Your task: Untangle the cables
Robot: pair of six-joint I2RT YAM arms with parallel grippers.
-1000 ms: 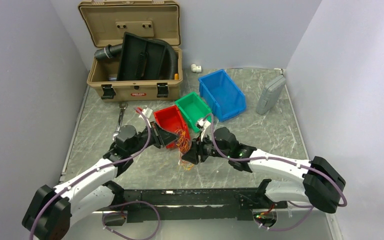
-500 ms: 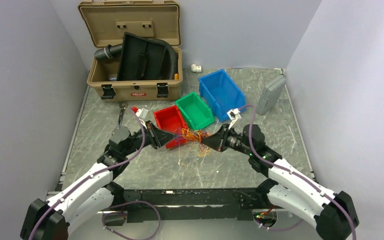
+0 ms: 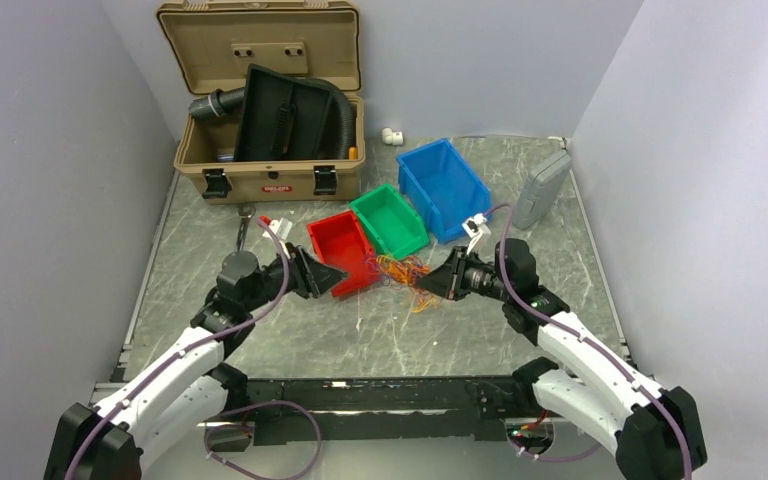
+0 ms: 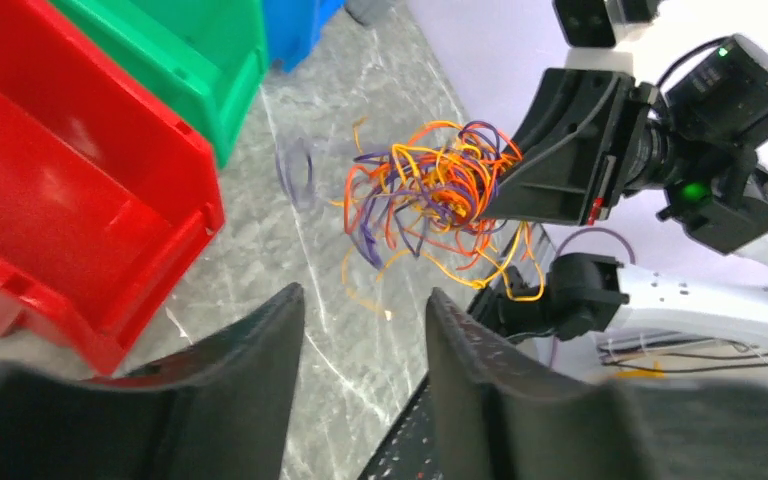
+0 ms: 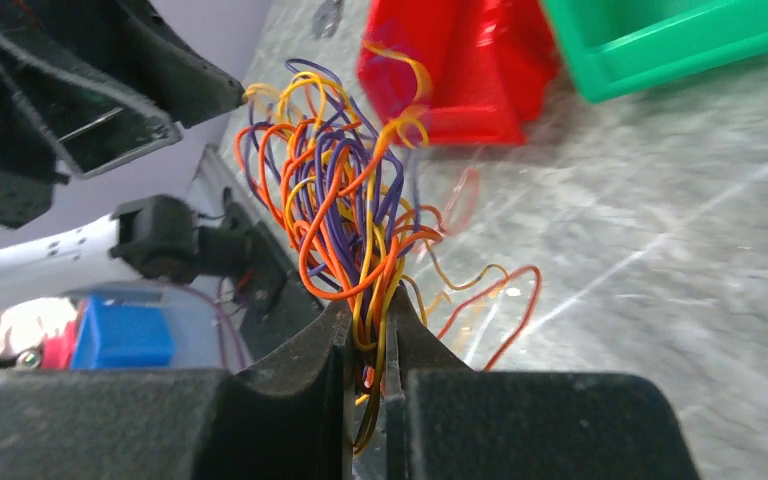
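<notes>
Near the red bin [image 3: 345, 250], right tool [image 5: 365, 325] tight on the cables [image 5: 340, 210], left tool [image 4: 365, 300] spread apart.

Both arms stretched forward and angled inward: left arm [image 3: 175, 360] from the left base, right arm [image 3: 585, 350] from the right. Wrists level, tips facing each other with a gap between. The left gripper [image 4: 360, 305] has jaws parted, nothing between them. The right gripper [image 5: 365, 325] has jaws nearly together, pinching the cables [image 5: 345, 200].
</notes>
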